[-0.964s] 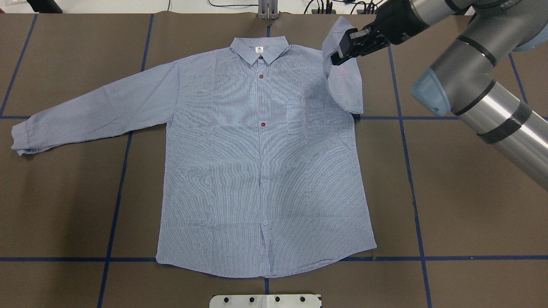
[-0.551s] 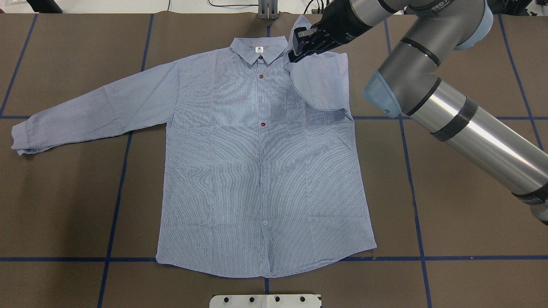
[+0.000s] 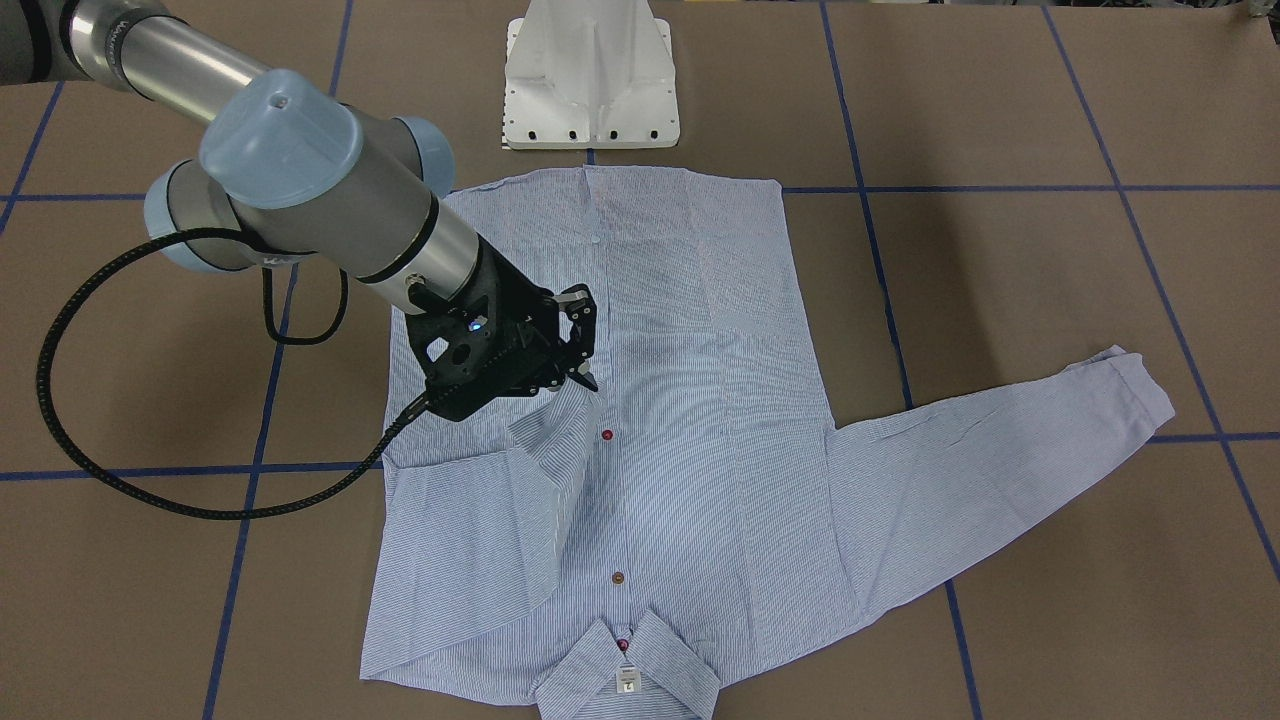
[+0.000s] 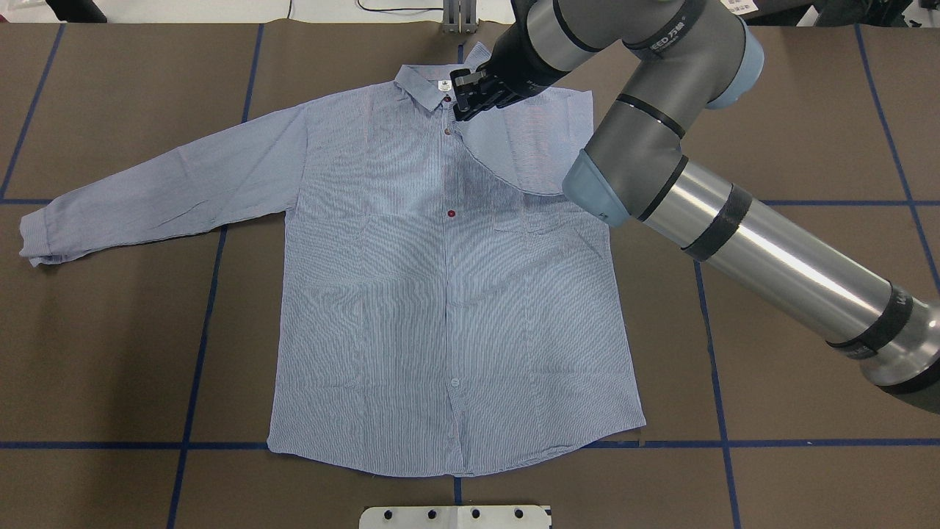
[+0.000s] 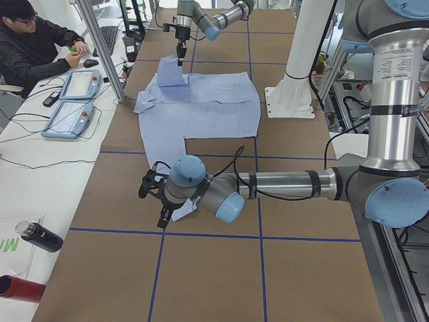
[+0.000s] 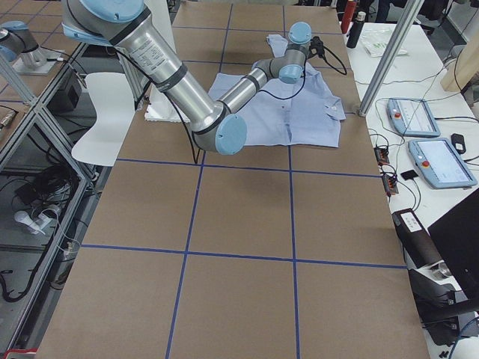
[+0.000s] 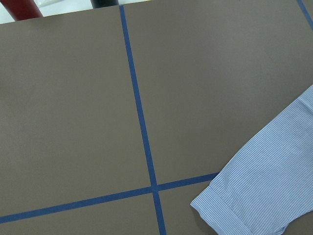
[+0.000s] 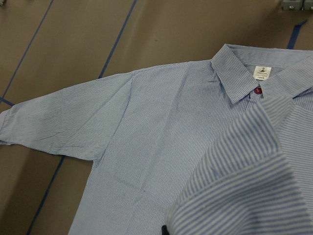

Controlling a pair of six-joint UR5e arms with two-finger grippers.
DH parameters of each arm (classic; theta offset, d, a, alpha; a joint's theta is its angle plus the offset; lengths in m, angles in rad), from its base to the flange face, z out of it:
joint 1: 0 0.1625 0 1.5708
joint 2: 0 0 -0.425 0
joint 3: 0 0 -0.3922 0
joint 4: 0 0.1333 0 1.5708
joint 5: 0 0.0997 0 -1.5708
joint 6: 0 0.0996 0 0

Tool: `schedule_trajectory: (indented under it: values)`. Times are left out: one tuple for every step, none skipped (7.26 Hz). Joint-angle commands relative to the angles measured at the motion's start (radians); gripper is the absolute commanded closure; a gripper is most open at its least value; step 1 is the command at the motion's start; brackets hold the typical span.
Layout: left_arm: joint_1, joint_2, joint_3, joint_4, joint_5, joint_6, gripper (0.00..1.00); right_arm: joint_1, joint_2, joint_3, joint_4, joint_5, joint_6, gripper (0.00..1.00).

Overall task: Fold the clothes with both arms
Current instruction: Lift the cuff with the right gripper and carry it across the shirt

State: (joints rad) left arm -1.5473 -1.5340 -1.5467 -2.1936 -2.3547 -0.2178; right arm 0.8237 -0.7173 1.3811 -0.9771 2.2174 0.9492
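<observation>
The pinstriped shirt (image 4: pixel 440 308) lies flat on the brown table, front up, collar (image 4: pixel 443 84) at the far side. My right gripper (image 4: pixel 461 110) is shut on the cuff of the sleeve (image 4: pixel 529 139), holding it above the button placket just below the collar. That sleeve is folded inward over the chest. From across the table the same gripper (image 3: pixel 585 378) pinches the raised cuff. The other sleeve (image 4: pixel 147 191) stretches out flat; its cuff (image 7: pixel 259 196) shows in the left wrist view. My left gripper (image 5: pixel 149 191) hovers near that cuff; it is wide open.
The white pedestal base (image 3: pixel 592 80) stands at the robot's edge of the table. A black cable (image 3: pixel 60 400) loops off the right arm beside the shirt. Past the far edge a person (image 5: pixel 33 47) sits at a side table with teach pendants (image 5: pixel 74 100) and bottles (image 5: pixel 37 236).
My right gripper has carried the sleeve cuff leftwards, from outside the shirt's shoulder to over the placket by the collar. The sleeve now lies folded across the chest.
</observation>
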Motion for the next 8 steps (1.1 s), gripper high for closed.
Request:
schedule_trajectory:
  values:
    - [0.000,0.000,-0.004,0.002,0.000,-0.002,0.00,-0.044,0.080,-0.122,0.002,-0.025,-0.001,1.00]
    - [0.001,-0.002,-0.004,0.002,0.000,-0.002,0.00,-0.070,0.131,-0.204,0.002,-0.037,-0.003,1.00]
    - [0.000,-0.002,-0.003,0.002,-0.002,-0.002,0.00,-0.102,0.157,-0.255,0.002,-0.082,-0.003,1.00]
    - [0.000,-0.002,-0.004,0.002,-0.002,-0.002,0.00,-0.132,0.171,-0.281,0.005,-0.129,-0.004,1.00]
    - [0.000,-0.002,-0.003,0.002,-0.002,-0.002,0.00,-0.165,0.224,-0.342,0.005,-0.186,-0.004,1.00]
    - [0.000,-0.002,-0.001,0.003,-0.002,-0.002,0.00,-0.201,0.284,-0.408,0.006,-0.255,-0.001,0.99]
    - [0.000,-0.002,-0.003,0.003,-0.002,-0.002,0.00,-0.207,0.289,-0.412,0.006,-0.261,-0.001,0.02]
    - [0.000,-0.002,-0.003,0.003,-0.020,-0.002,0.00,-0.231,0.289,-0.412,0.005,-0.330,-0.001,0.01]
